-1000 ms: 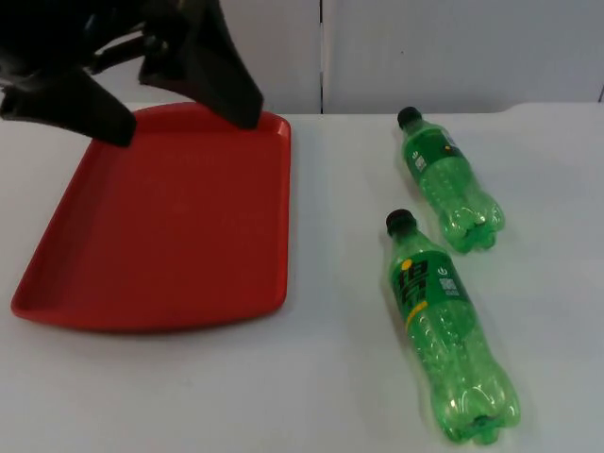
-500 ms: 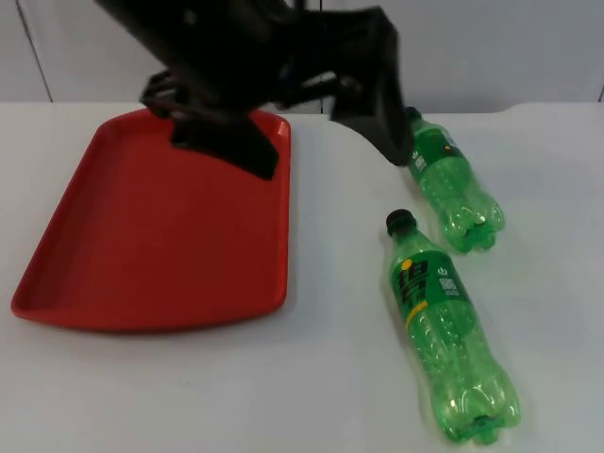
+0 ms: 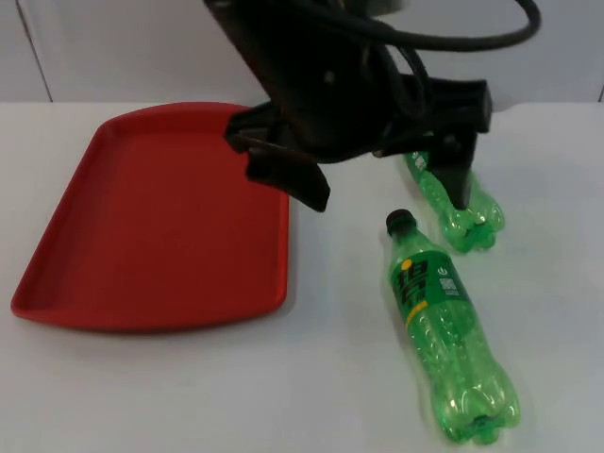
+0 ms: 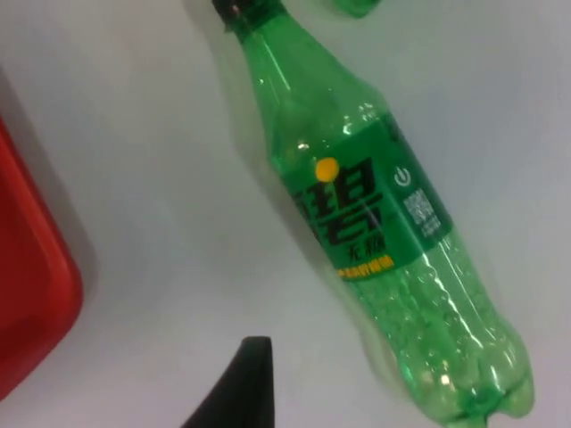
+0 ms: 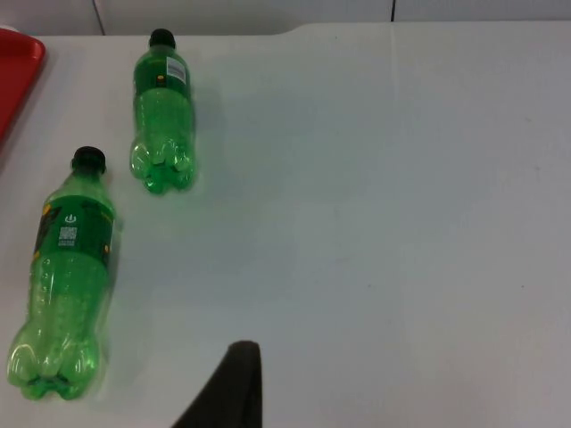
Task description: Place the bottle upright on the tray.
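You have 2 green bottles lying on their sides on the white table (image 3: 170, 396), both to the right of the red tray (image 3: 151, 226). The near bottle (image 3: 444, 330) lies with its black cap pointing toward the far wall and its base toward you; the far bottle (image 3: 458, 203) lies beyond it, partly covered by the arm in the top view. Neither touches the tray, and nothing stands on the tray.

Your left gripper (image 3: 377, 165) hangs above the table between the tray's right edge and the far bottle, with 1 finger (image 3: 293, 179) over the tray's rim and the other over the far bottle. The fingers stand wide apart and hold nothing. From the left wrist view, the near bottle (image 4: 375, 214) lies straight below it, label up, beside the tray's corner (image 4: 31, 276). That suggests this is the bottle you are going for.

Your right arm waits off to the side; its wrist view looks across at both bottles (image 5: 67, 267) (image 5: 162, 111), and I cannot tell whether the right gripper is open or closed.

So the task is barely begun: the approach is under way, while the grasp, the lift, the turn upright and the placing on the tray are all left.
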